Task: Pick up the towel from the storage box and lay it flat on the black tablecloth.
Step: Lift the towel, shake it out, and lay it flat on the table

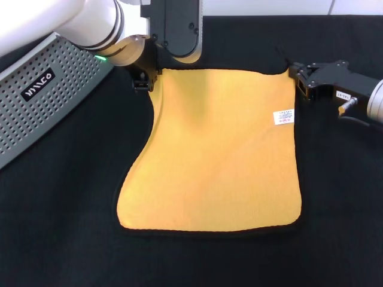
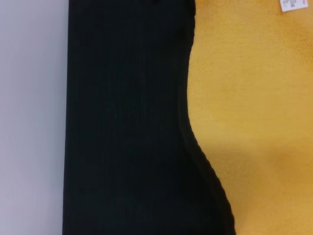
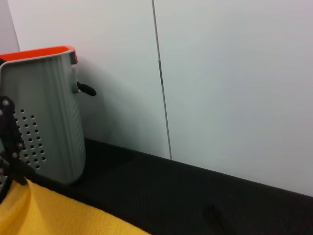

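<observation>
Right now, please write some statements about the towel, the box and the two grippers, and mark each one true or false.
1. The towel lies spread on the black tablecloth, yellow-orange side up. True.
2. The towel is inside the storage box. False: it is out of the box, on the cloth.
3. The left gripper is at the towel's far left corner and the right gripper at its far right corner. True.
4. The towel's white label is near the left gripper. False: it is near the right gripper.
5. The storage box stands at the robot's right. False: it is at its left.
</observation>
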Controlling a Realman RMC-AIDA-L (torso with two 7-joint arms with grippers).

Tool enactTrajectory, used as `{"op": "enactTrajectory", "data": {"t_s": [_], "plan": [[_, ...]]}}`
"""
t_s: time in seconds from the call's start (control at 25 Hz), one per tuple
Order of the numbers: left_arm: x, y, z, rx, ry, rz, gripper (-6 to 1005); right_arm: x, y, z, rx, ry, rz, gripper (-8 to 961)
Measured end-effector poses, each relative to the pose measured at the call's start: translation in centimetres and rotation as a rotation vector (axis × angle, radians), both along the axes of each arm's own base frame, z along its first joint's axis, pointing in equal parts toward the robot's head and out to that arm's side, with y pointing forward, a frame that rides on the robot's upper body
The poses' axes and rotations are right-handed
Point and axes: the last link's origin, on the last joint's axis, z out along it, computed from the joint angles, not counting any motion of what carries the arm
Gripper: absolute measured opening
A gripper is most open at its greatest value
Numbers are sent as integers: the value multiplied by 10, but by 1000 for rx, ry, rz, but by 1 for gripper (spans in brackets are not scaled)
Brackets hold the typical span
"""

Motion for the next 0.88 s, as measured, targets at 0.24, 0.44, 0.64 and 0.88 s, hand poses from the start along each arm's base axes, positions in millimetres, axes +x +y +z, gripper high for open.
{"op": "enactTrajectory", "data": {"t_s": [0.24,0.44,0.64,0.88], "plan": [[-5,1,4,0,24,3,32,1,0,0,1,-2,-4,21],[-14,0,-1,-22,66,9,32,2,0,1,2,-2,-8,21],[-15,1,-4,-25,69,12,32,3,0,0,-1,-3,-12,21],[-15,2,-5,-19,61,17,32,5,-1,0,3,-4,-13,21]]}}
